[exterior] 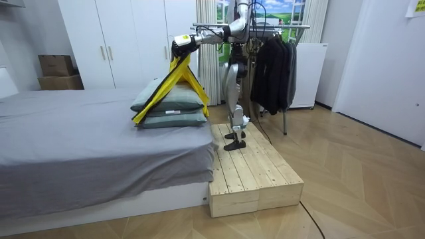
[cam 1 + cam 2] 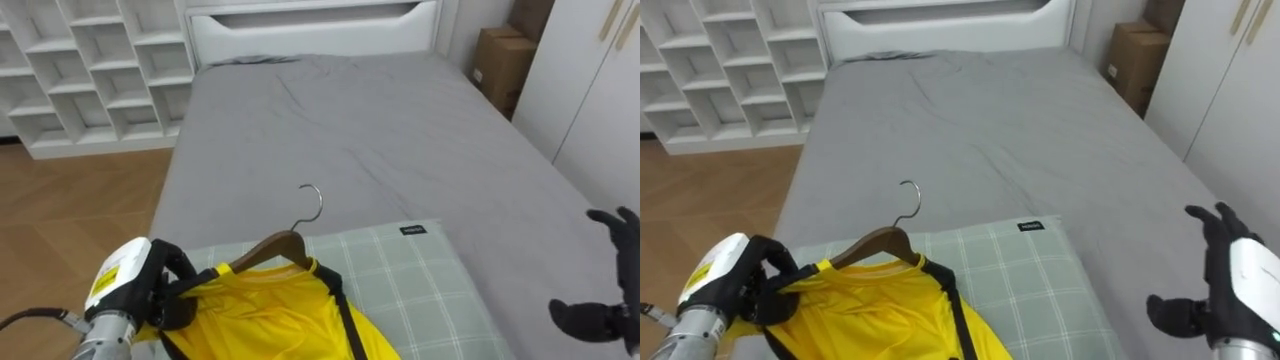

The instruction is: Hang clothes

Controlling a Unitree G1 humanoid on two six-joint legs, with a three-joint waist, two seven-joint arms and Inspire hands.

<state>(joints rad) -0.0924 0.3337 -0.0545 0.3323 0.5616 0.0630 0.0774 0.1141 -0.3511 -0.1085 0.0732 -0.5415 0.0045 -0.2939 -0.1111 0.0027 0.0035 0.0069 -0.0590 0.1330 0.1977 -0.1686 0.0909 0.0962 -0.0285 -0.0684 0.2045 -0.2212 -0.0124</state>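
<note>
One yellow shirt on one wooden hanger is gripped at its left shoulder by the left robot hand, fingers curled round it, above two stacked pillows. Well apart to the right, the right robot hand hovers with fingers spread, holding nothing. Beyond stretches one grey bed.

A grey bed stands between white shelving and wardrobe doors.
</note>
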